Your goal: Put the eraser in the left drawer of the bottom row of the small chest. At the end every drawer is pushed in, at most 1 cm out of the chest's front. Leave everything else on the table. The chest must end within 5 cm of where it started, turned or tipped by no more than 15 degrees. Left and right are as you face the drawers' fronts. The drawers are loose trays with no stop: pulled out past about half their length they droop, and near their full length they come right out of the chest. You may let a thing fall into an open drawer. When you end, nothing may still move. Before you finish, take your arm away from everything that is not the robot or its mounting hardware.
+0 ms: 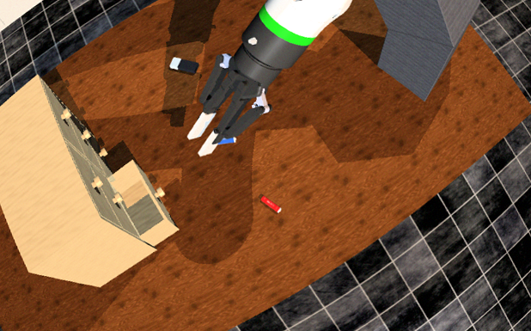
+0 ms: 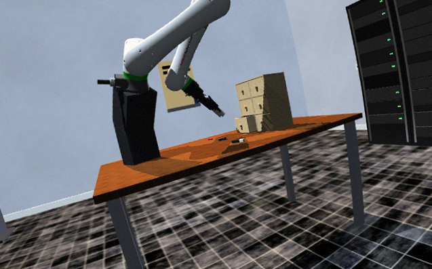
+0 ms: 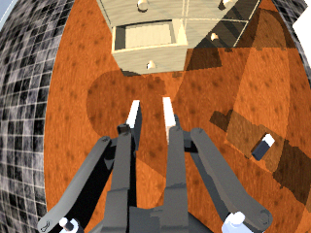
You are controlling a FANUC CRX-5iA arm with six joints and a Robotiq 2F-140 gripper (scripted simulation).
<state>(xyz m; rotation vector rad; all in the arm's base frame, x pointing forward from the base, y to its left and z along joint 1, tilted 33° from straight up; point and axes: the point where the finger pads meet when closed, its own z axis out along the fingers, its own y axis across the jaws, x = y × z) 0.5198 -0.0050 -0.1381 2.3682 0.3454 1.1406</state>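
Observation:
The small wooden chest (image 1: 48, 188) stands at the table's left end. Its bottom-row left drawer (image 1: 144, 205) is pulled partway out and looks empty in the wrist view (image 3: 146, 42). The other drawers sit flush. My gripper (image 1: 203, 139) hovers in the air in front of the open drawer, apart from it. Its fingers stand slightly apart with nothing between them. A white and dark block, which looks like the eraser (image 1: 183, 64), lies on the table behind the gripper. It also shows at the right of the wrist view (image 3: 263, 147).
A small blue object (image 1: 226, 140) lies on the table under the fingers. A small red object (image 1: 270, 203) lies nearer the front edge. The arm's grey pedestal (image 1: 418, 5) stands at the table's right back. The chest also shows in the exterior view (image 2: 262, 103).

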